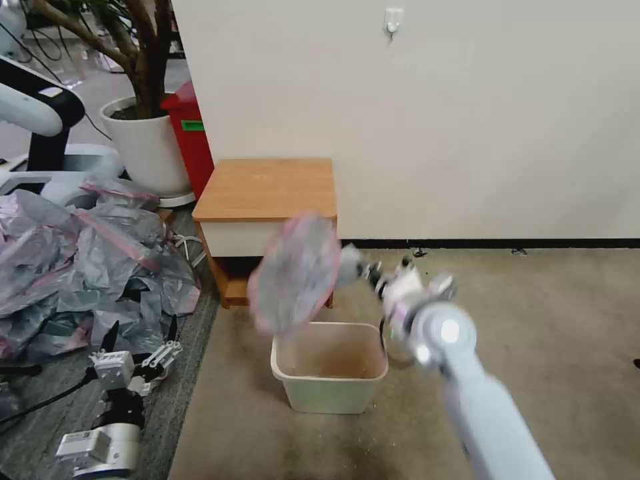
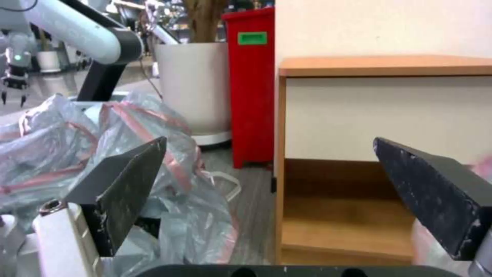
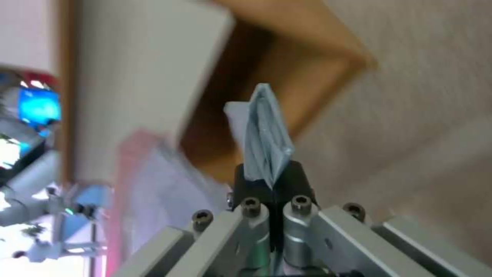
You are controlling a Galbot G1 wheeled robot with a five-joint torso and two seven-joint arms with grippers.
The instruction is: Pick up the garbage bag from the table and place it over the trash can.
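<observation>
A: How many bins?
B: Two: one cream trash can (image 1: 330, 377) before the table (image 1: 267, 190), one red bin (image 1: 193, 137) beside it.
A: Bags?
B: One garbage bag (image 1: 295, 273) aloft, one heap of bags (image 1: 87, 260).

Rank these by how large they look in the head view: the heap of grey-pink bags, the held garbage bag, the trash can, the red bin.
1. Heap of bags.
2. Trash can and garbage bag, pinched by the right gripper: too alike to rank, and the bag is blurred.
3. Red bin, partly hidden and farther off.

trash can (image 1: 329, 367) before table (image 1: 267, 190) | garbage bag (image 1: 295, 273) seemingly above can
</observation>
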